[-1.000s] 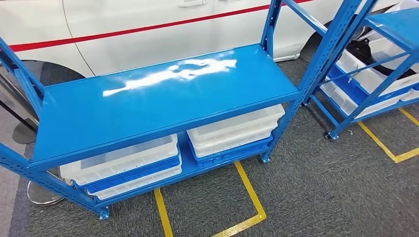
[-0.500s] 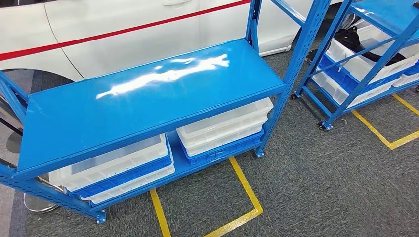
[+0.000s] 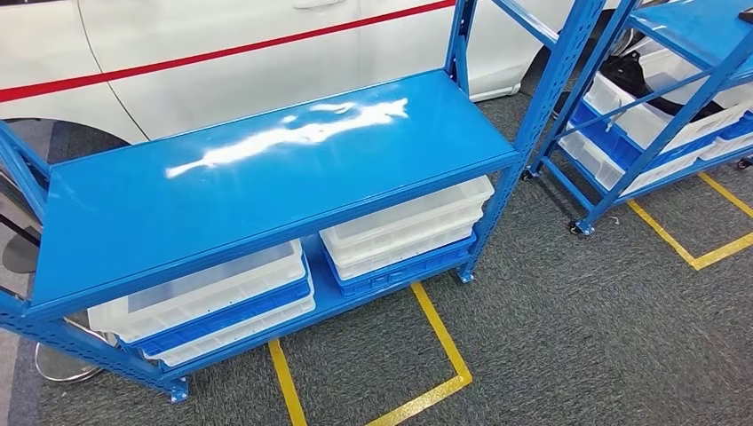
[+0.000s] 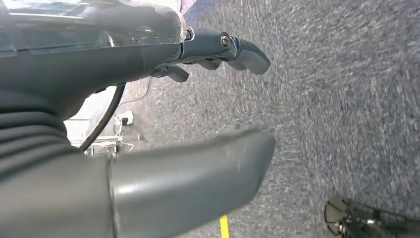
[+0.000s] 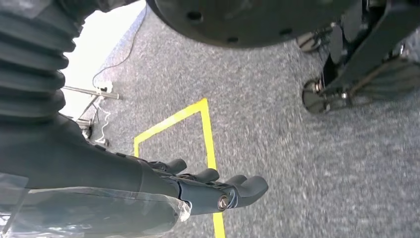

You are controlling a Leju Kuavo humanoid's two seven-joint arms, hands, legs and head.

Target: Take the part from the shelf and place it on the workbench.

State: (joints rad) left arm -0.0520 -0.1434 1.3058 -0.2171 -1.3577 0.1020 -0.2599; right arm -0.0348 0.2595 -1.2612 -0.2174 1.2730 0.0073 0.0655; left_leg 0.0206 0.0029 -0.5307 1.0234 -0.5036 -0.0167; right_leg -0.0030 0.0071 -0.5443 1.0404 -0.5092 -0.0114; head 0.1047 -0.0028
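A long blue rack [image 3: 266, 177] stands in front of me in the head view, its glossy top shelf bare. A second blue rack [image 3: 661, 133] stands at the far right; a dark object [image 3: 632, 71] lies among the white bins [image 3: 622, 111] on its lower level, too small to make out. My left hand [image 4: 148, 59] hangs over grey carpet in the left wrist view, thumb [image 4: 198, 183] and fingers [image 4: 233, 49] apart, holding nothing. My right hand [image 5: 163, 188] hangs over the carpet too, fingers [image 5: 237, 191] stretched out and empty.
Stacked white and blue trays [image 3: 404, 226] fill the long rack's bottom level. A white car [image 3: 222, 53] with a red stripe stands right behind it. Yellow tape lines [image 3: 444, 346] mark the carpet. A round metal base [image 3: 62, 364] sits at the rack's left end.
The whole head picture has shifted left and slightly up since a second ago, so the camera has moved; more of the right rack shows. Nothing on the racks has moved.
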